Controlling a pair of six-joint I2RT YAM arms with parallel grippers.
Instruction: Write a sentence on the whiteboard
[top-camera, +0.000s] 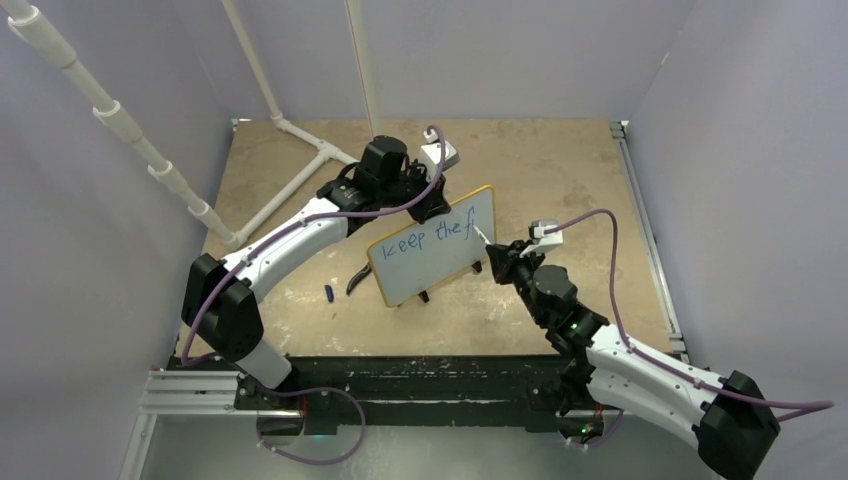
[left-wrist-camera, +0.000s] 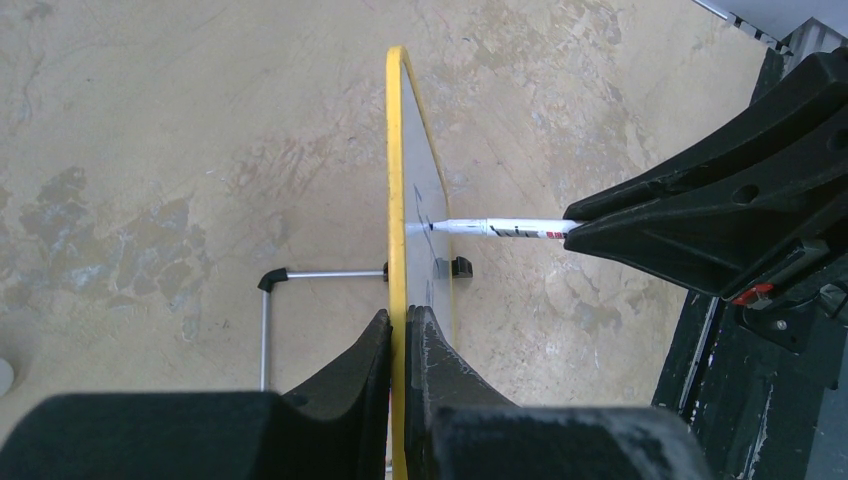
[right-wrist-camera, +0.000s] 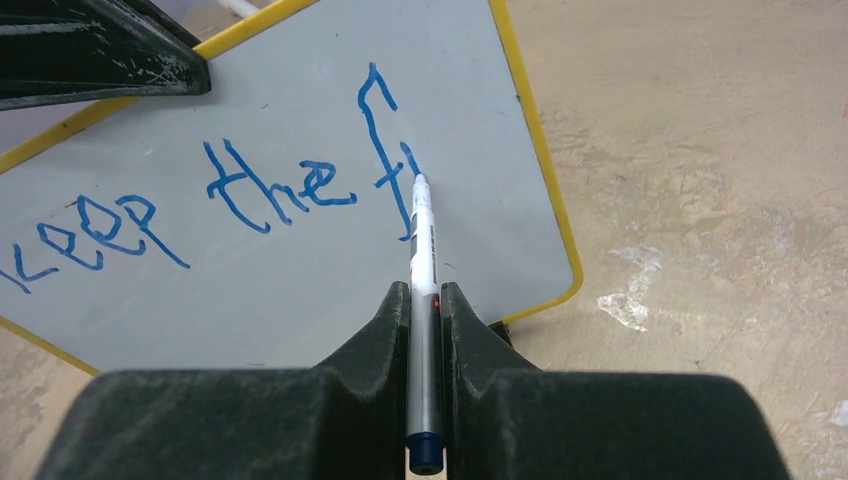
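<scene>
I have the left gripper pinching the yellow frame of the whiteboard, which stands upright between its fingers. The right gripper is clamped on a white marker. Just ahead of those fingers, the marker's tip touches the board beside the blue sentence, which reads "keep the f" plus one stroke.

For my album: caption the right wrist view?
Right gripper holds a marker against the whiteboard; the sentence reads "keep the f".
</scene>
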